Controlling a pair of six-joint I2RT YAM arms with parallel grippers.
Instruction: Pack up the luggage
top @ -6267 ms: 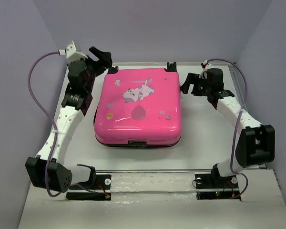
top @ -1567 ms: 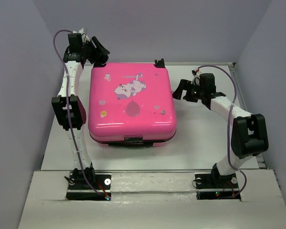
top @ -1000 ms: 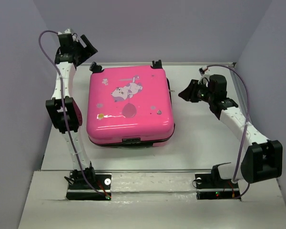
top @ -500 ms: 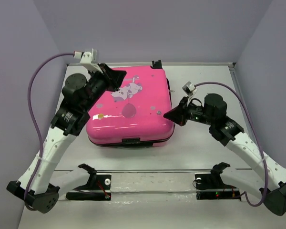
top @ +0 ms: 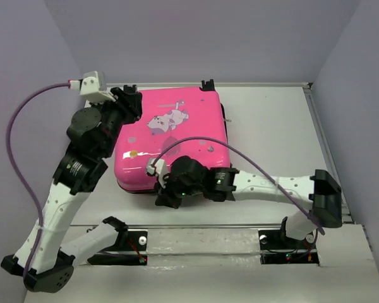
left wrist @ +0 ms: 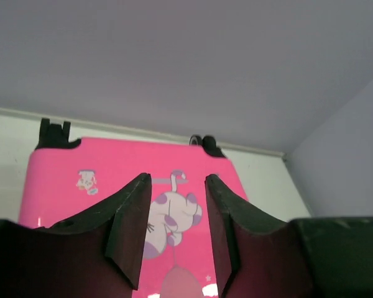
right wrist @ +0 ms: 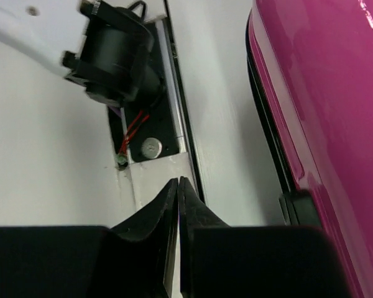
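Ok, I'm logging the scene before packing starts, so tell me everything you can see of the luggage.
The luggage is a hot-pink suitcase with a glossy hard shell, closed and lying flat on the white table. Its lid shows a cartoon animal with a balloon. Black wheels sit at its far edge; a dark seam runs round its side. The open left pincer hangs over its far-left corner, the shut right pincer by its near edge; contact is unclear.
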